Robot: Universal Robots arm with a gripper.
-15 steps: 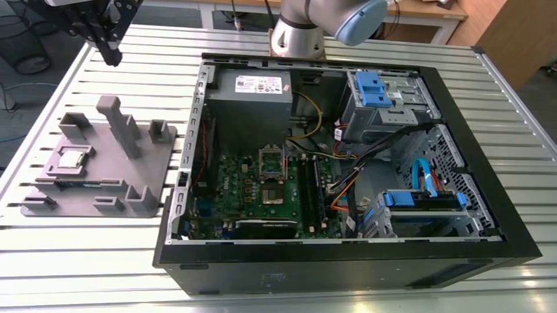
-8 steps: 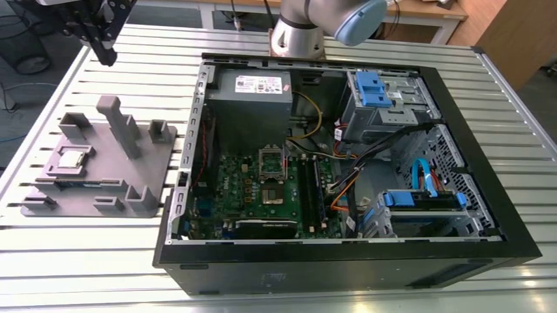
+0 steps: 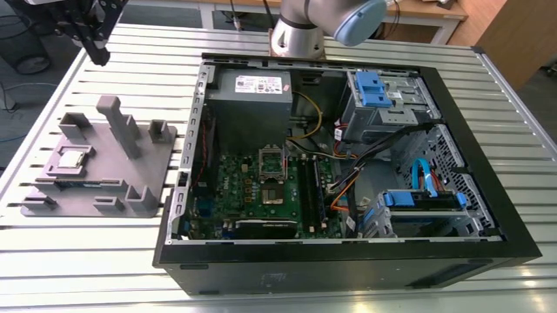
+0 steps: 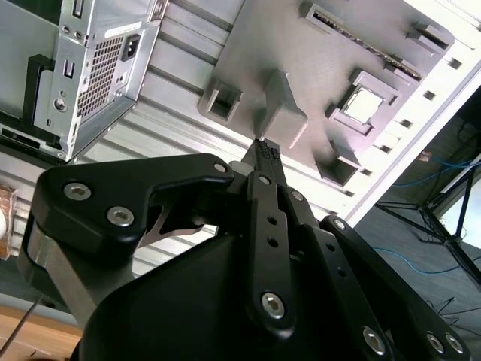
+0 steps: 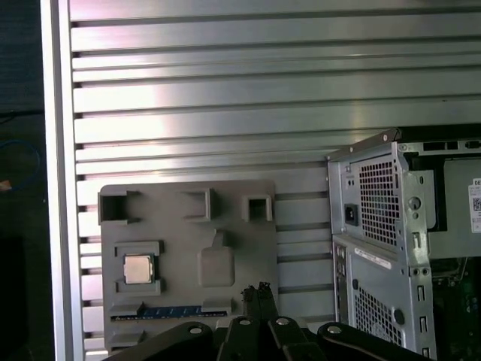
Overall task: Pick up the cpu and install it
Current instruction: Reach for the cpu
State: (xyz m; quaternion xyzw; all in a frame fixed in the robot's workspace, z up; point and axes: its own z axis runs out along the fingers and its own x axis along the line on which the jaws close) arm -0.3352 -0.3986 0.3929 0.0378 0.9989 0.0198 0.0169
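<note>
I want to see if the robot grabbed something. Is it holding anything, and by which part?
Nothing is held. The gripper is shut and empty, up in the air, and the chip lies in its pocket on the gray holder.

Arm point(image 3: 304, 29) cut off by frame edge, computer case point(image 5: 376, 226) cropped, gray fixture point(image 5: 188, 226) partly behind fingers point(image 5: 264, 297).

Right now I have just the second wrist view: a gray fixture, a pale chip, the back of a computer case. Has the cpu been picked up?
Observer: No. In the exterior view the cpu lies in a recess of the gray fixture, and the gripper hangs apart from it.
Operator: Is the case open?
Observer: Yes. The case lies on its side, open upward, with the motherboard exposed.
Operator: And the socket?
Observer: The socket sits near the board's middle; its centre looks dark, not silvery.
</note>
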